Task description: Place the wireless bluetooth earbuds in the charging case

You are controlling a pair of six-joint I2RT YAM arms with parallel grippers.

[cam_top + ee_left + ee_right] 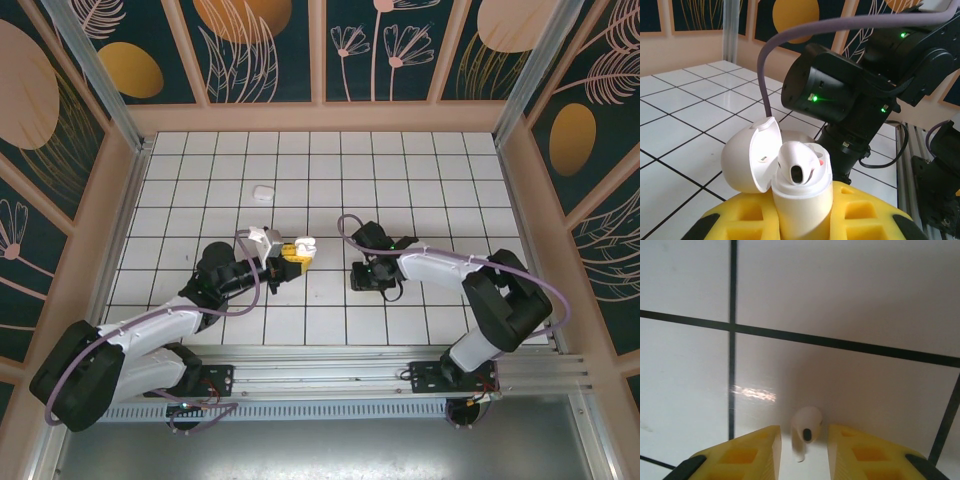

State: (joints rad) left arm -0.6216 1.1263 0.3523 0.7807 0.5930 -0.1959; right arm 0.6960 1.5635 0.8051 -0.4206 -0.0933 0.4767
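On the white tiled table (330, 170), the left gripper (291, 252) is clamped on the open charging case (802, 200), held up with its lid swung back. A spare case (263, 192) lies beyond it. To the right of the charging case, the right gripper (804, 440) is down at the tiles, its yellow fingers parted either side of a loose earbud (806, 427), a sliver of gap on each side. A seated earbud (797, 162) already rests in the charging case. The step in hand looks like picking up the loose earbud. Next comes a gentle pinch, a lift, then alignment over the charging case's free well.
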